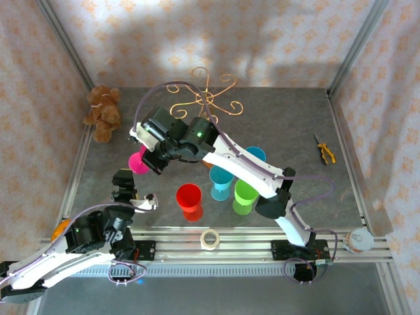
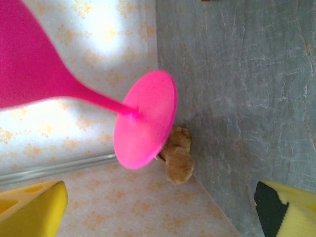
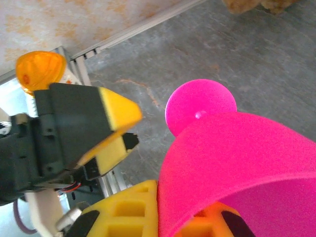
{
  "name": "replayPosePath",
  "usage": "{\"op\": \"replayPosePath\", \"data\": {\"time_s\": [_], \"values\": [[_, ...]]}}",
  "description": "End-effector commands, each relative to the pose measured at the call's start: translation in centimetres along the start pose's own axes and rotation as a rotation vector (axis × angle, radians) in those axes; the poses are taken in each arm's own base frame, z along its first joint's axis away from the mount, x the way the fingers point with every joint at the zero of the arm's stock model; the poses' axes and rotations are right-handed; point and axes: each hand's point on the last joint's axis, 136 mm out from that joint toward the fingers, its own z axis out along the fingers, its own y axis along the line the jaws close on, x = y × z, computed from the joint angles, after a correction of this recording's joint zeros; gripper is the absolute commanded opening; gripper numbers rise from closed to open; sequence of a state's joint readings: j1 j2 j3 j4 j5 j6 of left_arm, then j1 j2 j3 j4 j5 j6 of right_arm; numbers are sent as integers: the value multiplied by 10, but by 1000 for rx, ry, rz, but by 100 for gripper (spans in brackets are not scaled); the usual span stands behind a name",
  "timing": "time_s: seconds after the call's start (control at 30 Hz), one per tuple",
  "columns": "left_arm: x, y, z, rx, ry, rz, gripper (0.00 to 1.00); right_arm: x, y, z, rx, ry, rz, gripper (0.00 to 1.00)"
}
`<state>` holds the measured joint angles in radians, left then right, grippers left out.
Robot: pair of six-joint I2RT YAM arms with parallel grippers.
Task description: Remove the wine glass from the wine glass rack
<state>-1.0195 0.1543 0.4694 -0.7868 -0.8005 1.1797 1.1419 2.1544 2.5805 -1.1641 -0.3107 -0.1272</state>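
Observation:
The pink wine glass (image 1: 138,162) hangs above the left part of the table, away from the copper wire wine glass rack (image 1: 209,98) at the back. My right gripper (image 1: 152,161) is shut on the wall of its bowl (image 3: 237,163), one yellow finger outside and one inside. The round foot (image 3: 200,106) points down toward the table. My left gripper (image 1: 123,184) stands open just in front of the glass. In the left wrist view the foot (image 2: 145,118) and stem lie ahead of its wide-spread fingers (image 2: 29,207), which touch nothing.
A brown teddy bear (image 1: 102,111) sits in the back left corner. Red (image 1: 189,197), blue (image 1: 220,180) and green (image 1: 245,195) cups stand mid-table under the right arm. A tape roll (image 1: 210,239) lies at the front edge and pliers (image 1: 324,149) at the right.

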Motion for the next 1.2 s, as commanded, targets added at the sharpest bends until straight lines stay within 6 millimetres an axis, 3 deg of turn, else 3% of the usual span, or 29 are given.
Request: {"op": "replayPosePath", "data": {"time_s": [0.0,0.27,0.63,1.17], "values": [[16,-5,-3,0,49,-38,99,-2,-17,-4,86,-14,46,0],[36,5,-9,-61,123,-114,99,6,-22,6,95,10,95,0],[58,42,-30,-160,112,-388,99,30,-29,28,120,69,186,0],[65,62,-40,-200,80,-453,99,68,-41,58,175,181,249,0]]}}
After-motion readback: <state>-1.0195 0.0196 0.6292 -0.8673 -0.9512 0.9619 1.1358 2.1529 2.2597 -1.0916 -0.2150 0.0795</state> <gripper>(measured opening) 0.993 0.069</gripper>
